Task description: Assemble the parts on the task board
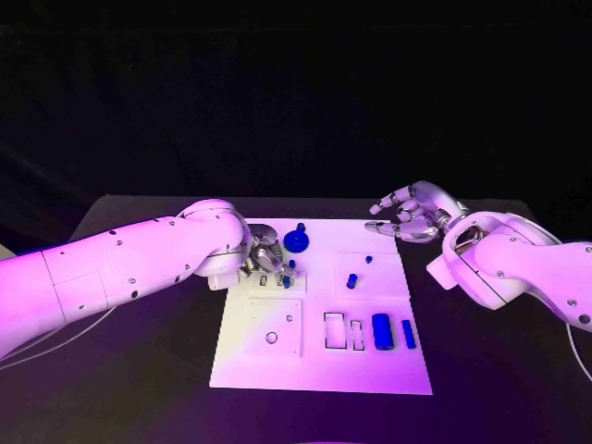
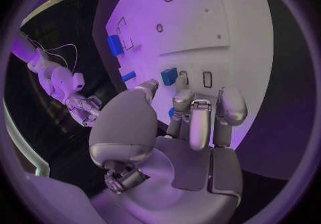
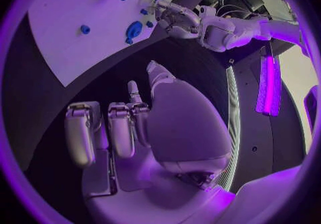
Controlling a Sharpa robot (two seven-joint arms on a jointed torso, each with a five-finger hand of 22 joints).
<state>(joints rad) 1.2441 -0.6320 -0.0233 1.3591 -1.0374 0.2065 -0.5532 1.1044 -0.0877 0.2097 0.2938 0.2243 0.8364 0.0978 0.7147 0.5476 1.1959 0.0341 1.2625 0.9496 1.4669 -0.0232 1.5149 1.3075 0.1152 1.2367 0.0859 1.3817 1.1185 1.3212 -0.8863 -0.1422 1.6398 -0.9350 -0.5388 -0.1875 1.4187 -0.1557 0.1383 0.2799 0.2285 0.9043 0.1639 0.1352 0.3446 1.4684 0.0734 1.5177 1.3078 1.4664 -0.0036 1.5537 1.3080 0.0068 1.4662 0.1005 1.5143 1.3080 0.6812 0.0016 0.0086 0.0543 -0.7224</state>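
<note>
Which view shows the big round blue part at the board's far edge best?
Right wrist view: the round blue part sits unobstructed on the task board. Head view shows it small, beside the left hand. I can't pick it out in the left wrist view.

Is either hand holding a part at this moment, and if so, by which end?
The right hand holds nothing, off the task board. The left hand is over the board among small blue parts; any hold cannot be told.

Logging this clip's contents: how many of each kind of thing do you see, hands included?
Task board: 1
Blue parts: at least 8 visible; the left hand may hide more
Hands: 2, counting the right hand
Total: at least 11 visible
</note>
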